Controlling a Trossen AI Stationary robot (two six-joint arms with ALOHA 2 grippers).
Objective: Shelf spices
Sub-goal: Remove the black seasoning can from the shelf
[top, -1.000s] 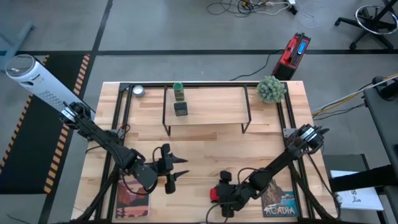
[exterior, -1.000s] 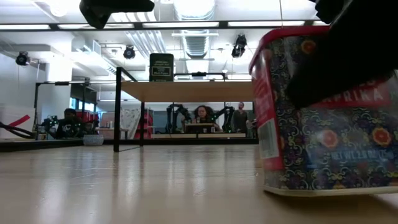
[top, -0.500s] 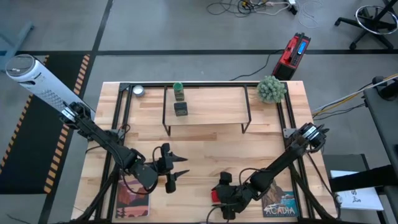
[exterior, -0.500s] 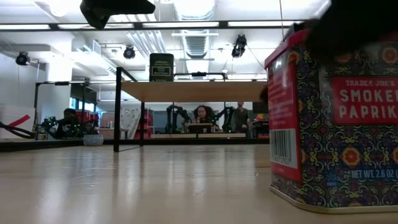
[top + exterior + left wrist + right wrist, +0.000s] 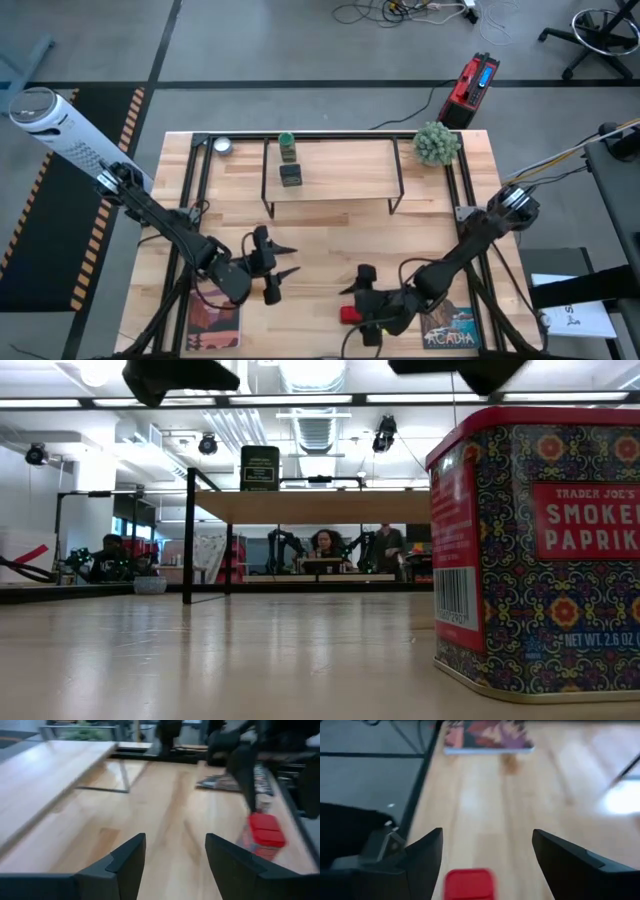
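The red square tin [image 5: 349, 314] stands upright on its base near the table's near edge, its "Smoked Paprika" label at the right of the low view [image 5: 540, 550]. My right gripper [image 5: 487, 832] hovers open above it, with the tin's lid [image 5: 470, 884] low between the fingers and clear of them. My left gripper [image 5: 288, 262] is open over bare wood to the tin's left and sees the tin [image 5: 266, 830] ahead. On the shelf [image 5: 340, 170], the green-capped bottle [image 5: 287, 146] and dark grey jar [image 5: 291, 175] stand on its board's left end. A small tan blur [image 5: 510, 764] may be the beige jar.
The round silver tin [image 5: 222, 146] sits at the far left corner and a green plant ball [image 5: 436, 143] at the far right. Booklets lie at the near edge, left [image 5: 213, 320] and right [image 5: 450, 328]. The shelf board's right part is bare wood.
My right gripper has let go of the red tin and lifted straight up off it. A second ago its finger covered the tin's top and the tin sat tipped; the tin then shifted a little to the right in the low view and settled flat on its base.
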